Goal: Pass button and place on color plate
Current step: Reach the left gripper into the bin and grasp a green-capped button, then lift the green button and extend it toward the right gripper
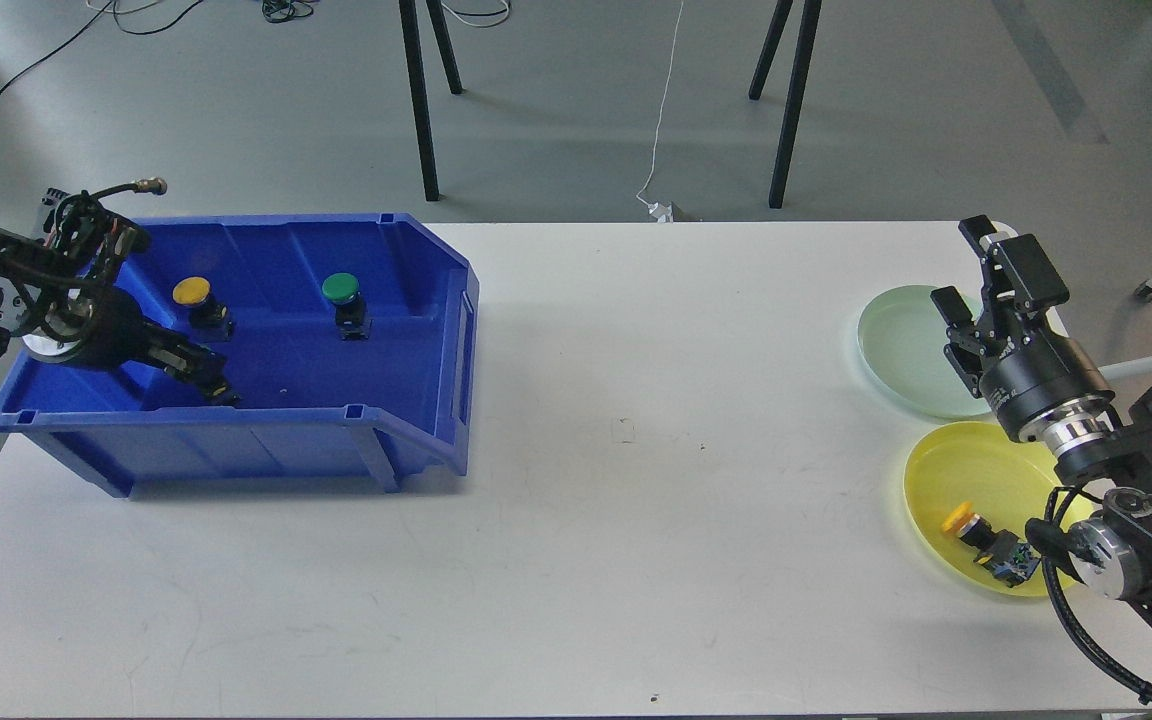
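A blue bin (236,450) stands at the table's left. In it a yellow button (191,291) and a green button (341,289) stand upright on black bases. My left gripper (208,380) reaches down into the bin's front left part; its dark fingers cannot be told apart, and anything under them is hidden. My right gripper (964,272) is open and empty, hovering over the near edge of the pale green plate (896,345). Another yellow button (961,518) lies on its side in the yellow plate (976,465).
The two plates lie at the table's right edge, under my right arm. The white table (636,480) stretches between bin and plates. Black stand legs (421,110) and cables are on the floor behind the table.
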`<action>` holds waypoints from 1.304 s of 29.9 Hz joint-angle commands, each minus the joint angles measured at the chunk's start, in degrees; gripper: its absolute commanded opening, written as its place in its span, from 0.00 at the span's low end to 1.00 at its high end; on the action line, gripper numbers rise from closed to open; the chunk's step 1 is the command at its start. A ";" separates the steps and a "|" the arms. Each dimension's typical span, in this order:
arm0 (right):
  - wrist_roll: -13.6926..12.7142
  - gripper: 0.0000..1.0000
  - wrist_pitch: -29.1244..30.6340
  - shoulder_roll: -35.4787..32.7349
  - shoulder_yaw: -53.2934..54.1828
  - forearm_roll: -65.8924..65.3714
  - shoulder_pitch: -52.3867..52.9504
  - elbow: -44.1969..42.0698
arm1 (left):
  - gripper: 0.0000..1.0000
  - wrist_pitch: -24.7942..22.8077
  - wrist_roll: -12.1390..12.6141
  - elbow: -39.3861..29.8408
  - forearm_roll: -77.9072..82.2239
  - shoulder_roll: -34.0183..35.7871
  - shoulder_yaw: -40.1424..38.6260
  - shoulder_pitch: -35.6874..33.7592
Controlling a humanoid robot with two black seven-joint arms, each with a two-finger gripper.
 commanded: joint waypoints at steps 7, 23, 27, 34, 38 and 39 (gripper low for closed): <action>-0.04 0.99 -0.10 0.00 0.08 0.01 -0.28 -0.14 | 0.46 -0.16 0.00 0.01 0.03 0.06 0.03 0.16; 0.04 0.99 -0.18 0.09 0.08 0.01 -0.54 -0.23 | 0.12 -0.42 0.00 -0.87 -0.58 0.41 -1.03 -1.68; -0.04 0.99 -0.10 0.35 0.17 0.01 -0.54 -0.23 | 0.11 -2.84 0.00 -2.10 -1.29 1.47 -1.81 -8.43; 0.04 0.99 -0.18 0.62 1.40 0.01 -0.46 -0.14 | 0.12 -2.84 0.00 -12.45 -14.36 7.18 -22.87 -13.90; 0.04 0.99 -0.18 -0.35 2.28 0.01 -0.46 0.03 | 0.12 -2.84 0.00 -16.78 -23.33 3.60 -34.32 -10.40; 0.04 0.99 -0.18 -1.04 2.72 0.01 -0.46 0.12 | 0.12 -2.84 0.00 -16.87 -25.87 1.14 -36.25 -8.91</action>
